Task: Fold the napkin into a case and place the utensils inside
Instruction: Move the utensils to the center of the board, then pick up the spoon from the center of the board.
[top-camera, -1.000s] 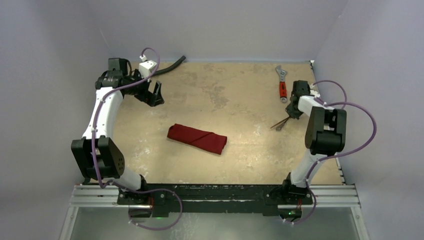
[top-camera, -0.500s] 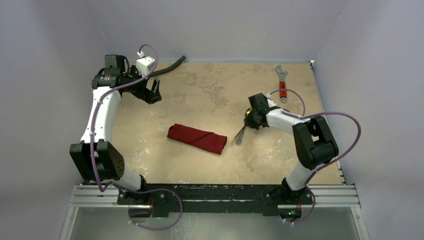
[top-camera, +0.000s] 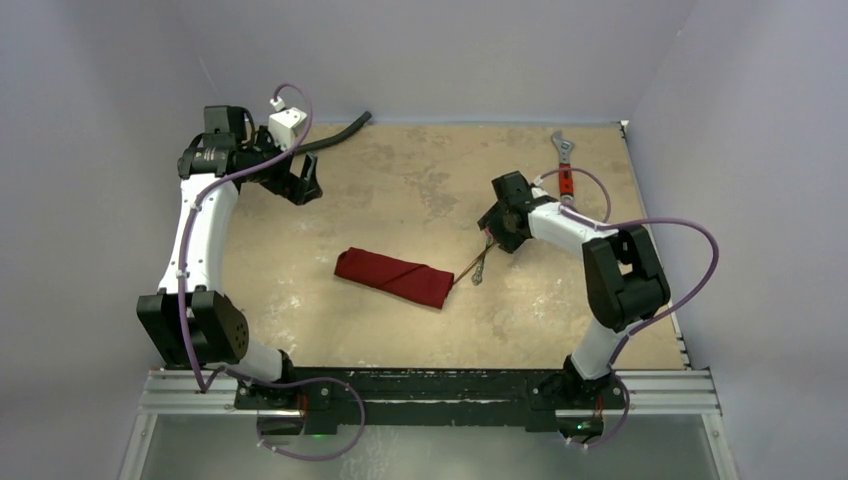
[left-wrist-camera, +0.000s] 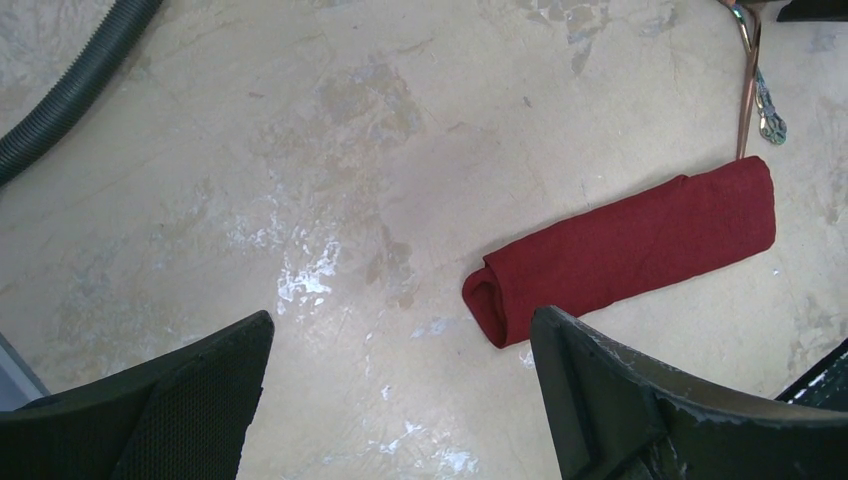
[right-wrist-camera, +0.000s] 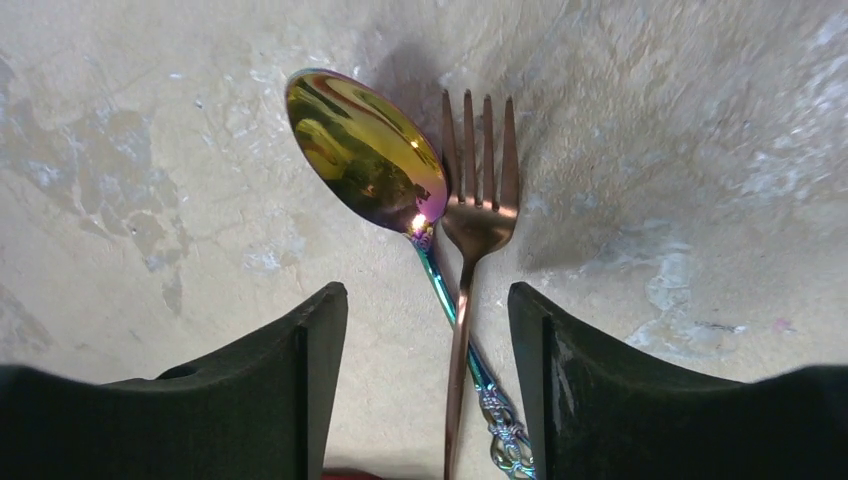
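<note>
We see a mottled beige counter boxed in by pale lilac walls. At its middle lies the napkin, already folded into a narrow maroon case, slanting down to the right. The utensils, an iridescent gold spoon and a copper fork, lie on the counter with their handles crossed, the fork's on top, with only the fork's handle end reaching the case's right end. The right claw stands over those handles with its fingers apart, one on each side, gripping nothing. The left claw hangs spread wide and empty near the far left corner, beside a black hose. A red-handled wrench lies far right.
</note>
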